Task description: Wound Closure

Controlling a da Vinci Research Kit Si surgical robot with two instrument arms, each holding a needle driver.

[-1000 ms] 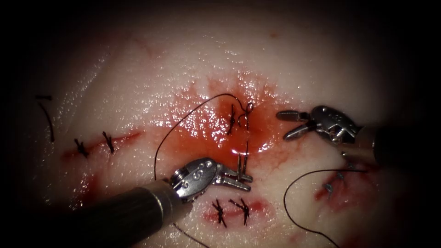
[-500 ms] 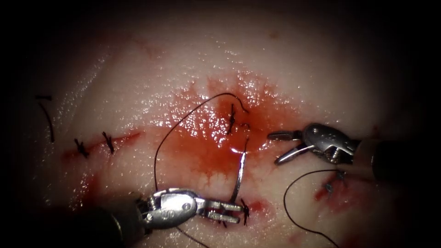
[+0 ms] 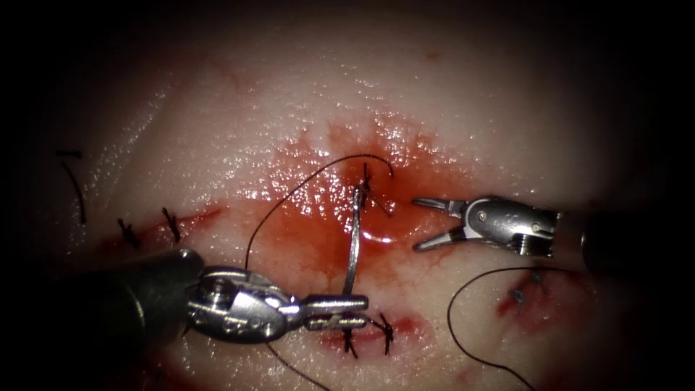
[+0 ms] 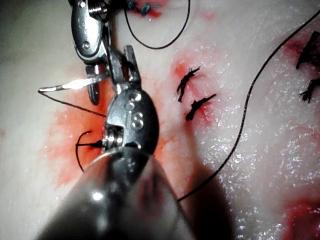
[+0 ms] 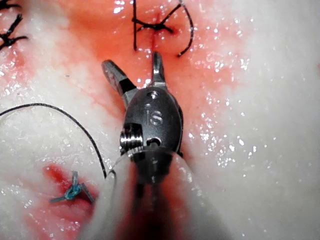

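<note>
One needle — left pincer; two pincers.

The tissue looks wet and glossy, pale and finely pebbled, with shiny red fluid pooled on it. Both end effectors, left and right, are bright polished metal, as is the smooth needle. The thread is thin, dark and matt.

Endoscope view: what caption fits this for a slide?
Left claw grips the curved needle near one end; right claw open, empty, beside the cut.

Surgical practice bench, sutured tissue, red fluid
</note>
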